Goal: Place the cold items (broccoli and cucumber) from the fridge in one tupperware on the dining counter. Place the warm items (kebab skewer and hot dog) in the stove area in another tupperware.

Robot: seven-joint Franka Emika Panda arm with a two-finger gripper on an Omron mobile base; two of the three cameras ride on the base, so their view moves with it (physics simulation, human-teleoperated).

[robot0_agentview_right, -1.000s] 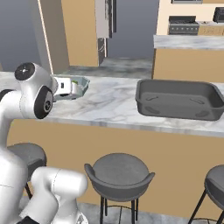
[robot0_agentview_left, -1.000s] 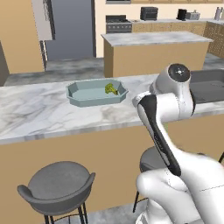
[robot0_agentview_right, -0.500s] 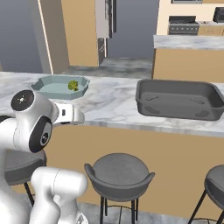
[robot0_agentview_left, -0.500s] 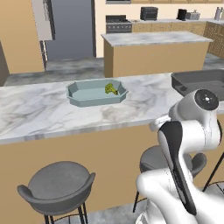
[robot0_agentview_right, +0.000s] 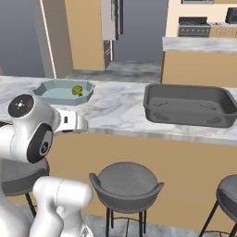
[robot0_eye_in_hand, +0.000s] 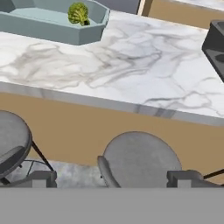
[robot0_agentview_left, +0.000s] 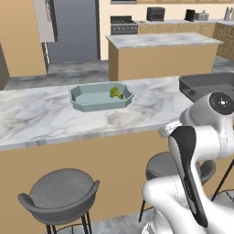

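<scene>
Off the counter (robot0_eye_in_hand: 144,65) edge, jaws (robot0_eye_in_hand: 111,177) wide and empty above stools (robot0_eye_in_hand: 140,159), broccoli (robot0_eye_in_hand: 78,13) in tupperware (robot0_eye_in_hand: 65,30).

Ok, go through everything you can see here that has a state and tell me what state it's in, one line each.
claw: open, holding nothing, low in front of the counter edge.
teal tupperware: uncovered, on the dining counter, broccoli inside.
broccoli: in the teal tupperware, near one end.
dark tupperware: uncovered, on the counter, nothing seen inside.
stools: upright, standing out in front of the counter.
</scene>
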